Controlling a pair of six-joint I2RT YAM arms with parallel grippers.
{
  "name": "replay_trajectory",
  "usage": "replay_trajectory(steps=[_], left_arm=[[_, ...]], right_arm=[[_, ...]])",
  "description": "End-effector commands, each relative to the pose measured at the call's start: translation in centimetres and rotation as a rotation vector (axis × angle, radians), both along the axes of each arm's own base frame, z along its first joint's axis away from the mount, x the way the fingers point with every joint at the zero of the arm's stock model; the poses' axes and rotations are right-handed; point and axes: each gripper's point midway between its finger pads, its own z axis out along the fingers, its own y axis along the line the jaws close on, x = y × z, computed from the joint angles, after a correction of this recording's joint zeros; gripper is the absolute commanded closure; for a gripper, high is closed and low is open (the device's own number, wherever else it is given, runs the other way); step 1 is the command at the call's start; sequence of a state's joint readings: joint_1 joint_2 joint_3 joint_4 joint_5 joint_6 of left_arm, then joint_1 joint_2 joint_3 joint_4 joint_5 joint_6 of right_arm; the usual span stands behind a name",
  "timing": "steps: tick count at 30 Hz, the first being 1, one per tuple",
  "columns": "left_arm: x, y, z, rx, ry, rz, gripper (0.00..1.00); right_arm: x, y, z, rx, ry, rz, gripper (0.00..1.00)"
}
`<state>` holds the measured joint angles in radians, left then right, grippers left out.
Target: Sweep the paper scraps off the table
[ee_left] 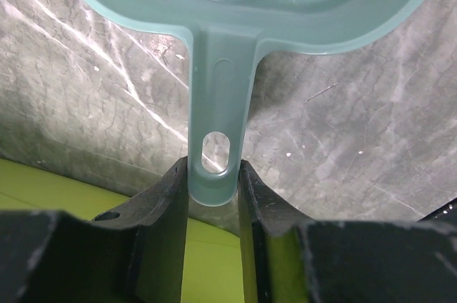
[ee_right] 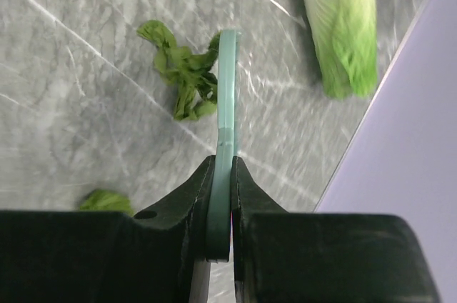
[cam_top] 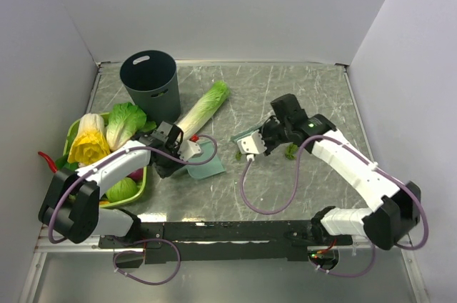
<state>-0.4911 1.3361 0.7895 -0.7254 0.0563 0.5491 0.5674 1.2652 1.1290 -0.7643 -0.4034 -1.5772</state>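
Grey marble table, metal-rimmed, inside 3 white walls. 1 bin at 11 o'clock, 1 tray at 9, 1 loose cabbage. The left gripper clamps 1 dustpan and the right gripper pinches 1 brush. 2 paper scraps lie on the table at the dustpan's 3 o'clock.

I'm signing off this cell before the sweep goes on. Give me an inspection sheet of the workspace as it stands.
Surface: grey marble table with white veins and a metal rim.
Job's things: dark-green paper scraps lie loose on the table beside the hand brush. The dustpan sits apart, to the left.
Clutter: dark bin, long cabbage, lime-green tray of vegetables.
Grippers: left gripper shut on the dustpan's handle; right gripper shut on the hand brush.
Cables: purple cables loop off both arms.
Surroundings: plain white walls on three sides; nothing else seen.
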Motion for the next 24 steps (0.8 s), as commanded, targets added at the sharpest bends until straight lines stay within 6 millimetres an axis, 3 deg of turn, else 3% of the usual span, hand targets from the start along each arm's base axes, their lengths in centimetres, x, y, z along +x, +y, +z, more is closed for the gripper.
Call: replay_trajectory(steps=[1,5,9,10,11,14,15,16,18,19,20,24], left_arm=[[0.2,-0.6,1.5,-0.042,-0.024,-0.013,0.99],[0.2,-0.5,1.6,-0.037,-0.015,-0.016,0.99],[0.6,-0.7,2.6,-0.027,-0.008,-0.022,0.99],[0.8,-0.7,2.8,-0.020,-0.010,-0.023,0.99],[1.0,-0.7,3.3,-0.015,-0.010,-0.028,0.99],[1.8,-1.0,4.3,-0.006,-0.015,-0.033,0.99],[1.7,-1.0,4.4,0.003,-0.004,-0.034,0.99],[1.8,-1.0,4.6,0.007,0.001,-0.033,0.99],[2.2,-1.3,5.0,0.014,0.008,-0.043,0.99],[2.2,-1.4,5.0,0.020,0.012,-0.048,0.99],[2.5,-1.4,5.1,0.038,0.006,-0.059,0.99],[2.9,-1.5,5.4,0.086,0.009,-0.096,0.99]], right_arm=[[0.0,-1.0,3.0,0.128,0.054,-0.209,1.00],[-0.8,-2.0,2.5,0.168,0.193,-0.399,1.00],[-1.5,-2.4,1.6,0.193,0.230,-0.461,1.00],[-0.9,-2.7,1.8,0.218,0.213,-0.511,1.00],[0.9,-3.0,2.7,0.288,0.182,-0.644,1.00],[4.1,-5.4,2.8,0.354,0.159,-1.001,1.00],[4.7,-5.8,3.7,0.369,0.171,-1.077,1.00],[5.2,-5.9,2.2,0.324,0.225,-1.155,1.00],[5.2,-7.1,2.0,0.336,0.348,-1.351,1.00],[5.5,-7.1,0.2,0.293,0.414,-1.418,1.00],[5.9,-7.3,0.5,0.338,0.466,-1.506,1.00],[6.9,-7.7,-0.3,0.362,0.486,-1.569,1.00]])
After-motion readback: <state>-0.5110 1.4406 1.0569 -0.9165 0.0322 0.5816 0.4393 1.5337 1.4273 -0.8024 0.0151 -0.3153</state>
